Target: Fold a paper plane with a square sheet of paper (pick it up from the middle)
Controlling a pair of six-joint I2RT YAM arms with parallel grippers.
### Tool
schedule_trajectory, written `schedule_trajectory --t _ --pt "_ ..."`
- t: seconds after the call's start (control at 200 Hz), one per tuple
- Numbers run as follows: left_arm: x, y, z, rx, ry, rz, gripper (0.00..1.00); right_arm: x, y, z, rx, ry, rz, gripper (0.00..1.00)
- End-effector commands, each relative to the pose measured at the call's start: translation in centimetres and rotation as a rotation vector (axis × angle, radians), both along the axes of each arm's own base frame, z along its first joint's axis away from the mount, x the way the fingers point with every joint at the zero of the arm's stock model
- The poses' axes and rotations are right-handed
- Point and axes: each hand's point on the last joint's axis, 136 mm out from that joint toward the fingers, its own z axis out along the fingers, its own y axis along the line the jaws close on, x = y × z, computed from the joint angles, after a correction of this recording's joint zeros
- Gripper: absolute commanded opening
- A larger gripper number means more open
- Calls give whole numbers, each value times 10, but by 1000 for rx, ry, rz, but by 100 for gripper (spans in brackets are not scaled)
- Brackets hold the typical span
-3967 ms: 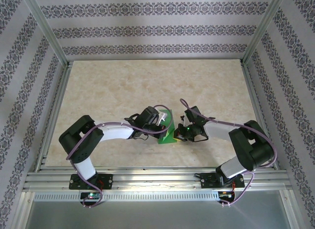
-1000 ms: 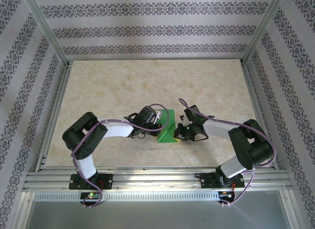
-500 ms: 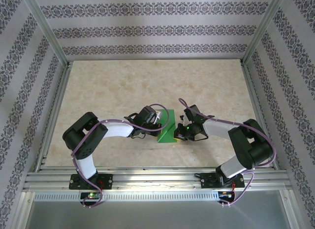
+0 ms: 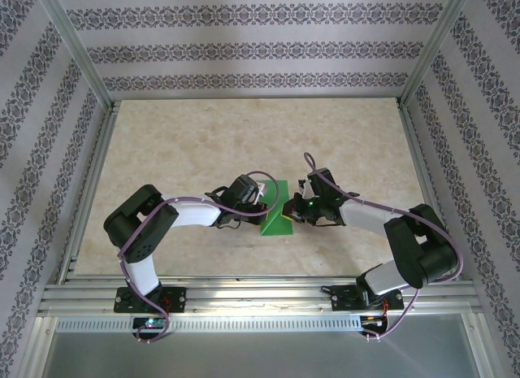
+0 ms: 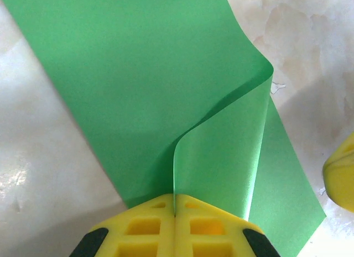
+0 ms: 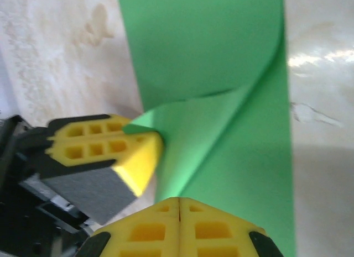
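Observation:
The square sheet of paper [image 4: 277, 217] lies green on the marble table between both arms, partly folded over itself. In the left wrist view a flap of the paper [image 5: 221, 152] curls up, and its edge runs into the seam of my left gripper [image 5: 175, 206], which is shut on it. My left gripper [image 4: 262, 201] sits at the sheet's left side. My right gripper [image 4: 294, 209] is at the sheet's right edge. In the right wrist view the right gripper [image 6: 180, 204] is shut, tips low over the paper [image 6: 221, 74], with nothing seen between them. No paper plane shape shows.
The marble table [image 4: 203, 142] is fenced by aluminium rails, with patterned walls on three sides. The left gripper's yellow fingers [image 6: 102, 146] appear close in the right wrist view, and a yellow tip of the right gripper's fingers [image 5: 340, 174] appears in the left wrist view.
My right gripper has moved left and away from the near edge, closer to the left gripper over the paper. The left arm and the flap it holds have stayed nearly still.

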Motion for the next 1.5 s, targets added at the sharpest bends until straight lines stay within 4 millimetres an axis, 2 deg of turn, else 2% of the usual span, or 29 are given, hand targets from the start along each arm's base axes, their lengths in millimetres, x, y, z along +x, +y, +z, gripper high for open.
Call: schedule_trajectory --t 0.0,0.22,0.505,0.834,1.074,1.134,1.344,1.499 --pt "-2 9 -17 23 50 26 0 4 13 2 64 11 -20 0" --pt "-1 7 -18 24 60 22 0 12 23 -5 122 28 -47 0" --pt "-2 7 -20 27 66 23 0 9 30 -16 134 58 -33 0" --pt "-1 6 -19 28 67 15 0 3 24 -36 105 92 -41 0" --pt "-1 7 -20 38 68 16 0 -4 10 -54 52 129 -79 0" --pt "-2 8 -20 39 69 15 0 -5 11 -49 60 125 -74 0" --pt "-2 9 -20 44 68 15 0 14 6 -9 72 26 -73 0" --pt "-2 8 -20 43 69 13 0 22 4 -8 90 30 -78 0"
